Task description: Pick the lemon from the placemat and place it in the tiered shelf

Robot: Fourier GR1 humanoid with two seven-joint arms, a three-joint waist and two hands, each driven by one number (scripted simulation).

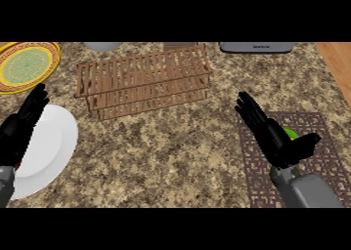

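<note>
Fingers [252, 113] straight, right hand [279, 141] over lemon [290, 132] on placemat [322, 161]; tiered shelf [143, 80] apart.

I'm at a kitchen: speckled granite counter [170, 146], white plate [52, 146], wooden tiered shelf [143, 80], woven placemat [315, 166].

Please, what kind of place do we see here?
Probably a kitchen counter: a speckled stone top carrying a white plate, a wooden tiered shelf and a placemat.
</note>
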